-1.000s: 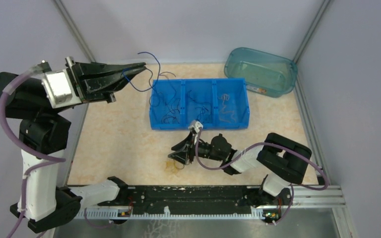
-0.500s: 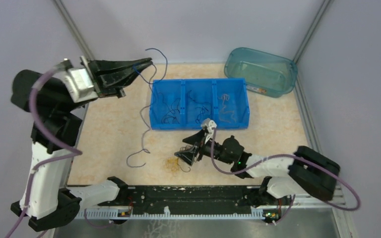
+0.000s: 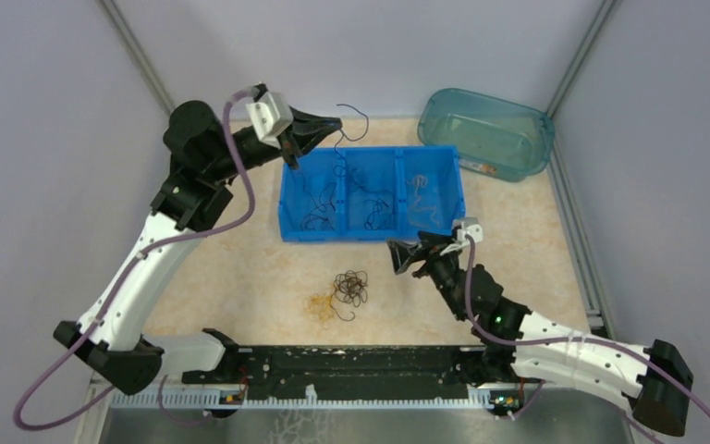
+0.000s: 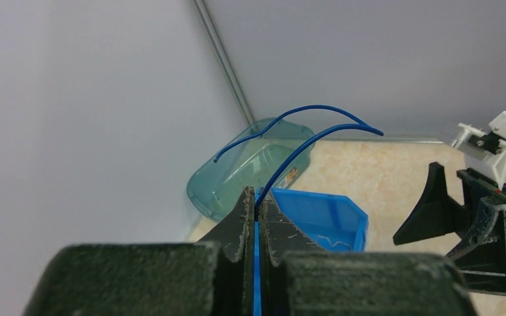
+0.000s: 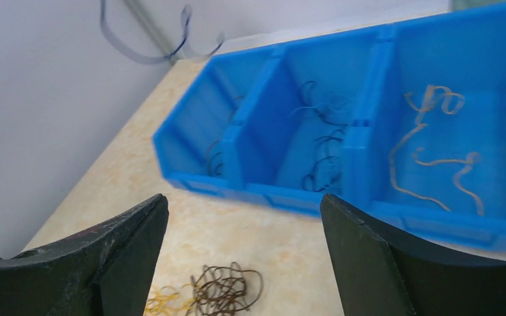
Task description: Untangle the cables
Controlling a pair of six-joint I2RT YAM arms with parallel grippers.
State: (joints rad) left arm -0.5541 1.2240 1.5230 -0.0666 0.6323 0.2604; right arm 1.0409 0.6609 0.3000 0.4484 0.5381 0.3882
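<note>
My left gripper (image 3: 331,124) is shut on a blue cable (image 3: 364,113) and holds it in the air over the back left corner of the blue three-compartment bin (image 3: 374,236). In the left wrist view the cable (image 4: 303,141) arches up out of the closed gripper (image 4: 255,197). A dark brown tangle (image 3: 349,288) with a yellow-orange curl (image 3: 319,306) beside it lies on the table in front of the bin. My right gripper (image 3: 407,252) is open and empty, to the right of the tangle. Its wrist view shows the gripper (image 5: 244,197) wide open above the tangle (image 5: 227,289).
The bin holds blue and dark wires in its left compartment (image 3: 319,199), black wires in the middle (image 5: 323,151) and tan wires on the right (image 5: 435,158). A teal tub (image 3: 485,129) stands at the back right. Grey walls enclose the table.
My left arm swung right and over the bin, carrying the blue cable off the table. My right gripper backed away to the right of the tangle, which stays on the table.
</note>
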